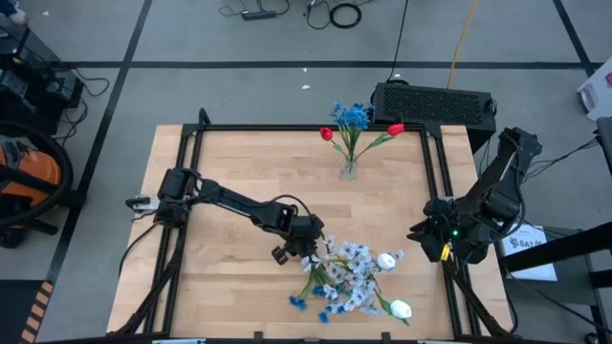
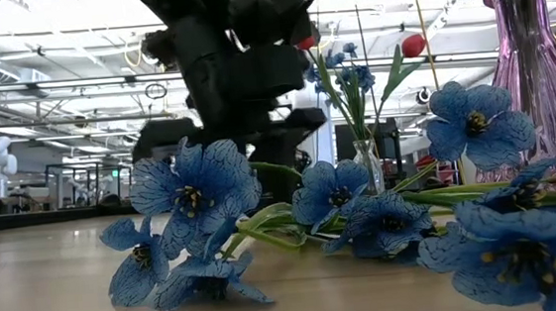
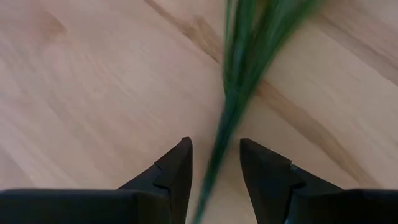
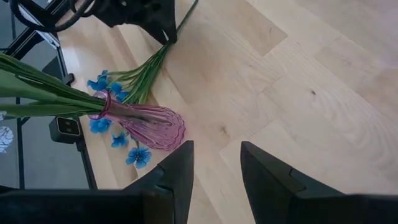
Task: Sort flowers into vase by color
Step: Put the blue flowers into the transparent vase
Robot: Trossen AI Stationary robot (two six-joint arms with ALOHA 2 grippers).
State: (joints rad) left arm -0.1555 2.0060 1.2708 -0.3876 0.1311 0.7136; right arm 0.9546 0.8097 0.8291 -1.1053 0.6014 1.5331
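Flowers (image 1: pixel 349 277) heaped near table's (image 1: pixel 229 162) front edge, left tool (image 3: pixel 215 163) spread astride green stem (image 3: pixel 239 81), right tool (image 4: pixel 216 163) spread.

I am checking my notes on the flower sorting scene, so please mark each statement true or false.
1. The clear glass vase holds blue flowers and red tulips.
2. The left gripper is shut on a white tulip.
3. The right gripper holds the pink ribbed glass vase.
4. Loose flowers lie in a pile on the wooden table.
1. True: the clear glass vase holds blue flowers and red tulips.
2. False: the left gripper, beside the pile, is open, with a green stem between its fingers.
3. False: the right gripper is open and empty at the table's right side; the pink ribbed glass vase stands apart from it.
4. True: the pile of loose flowers lies on the wooden table.
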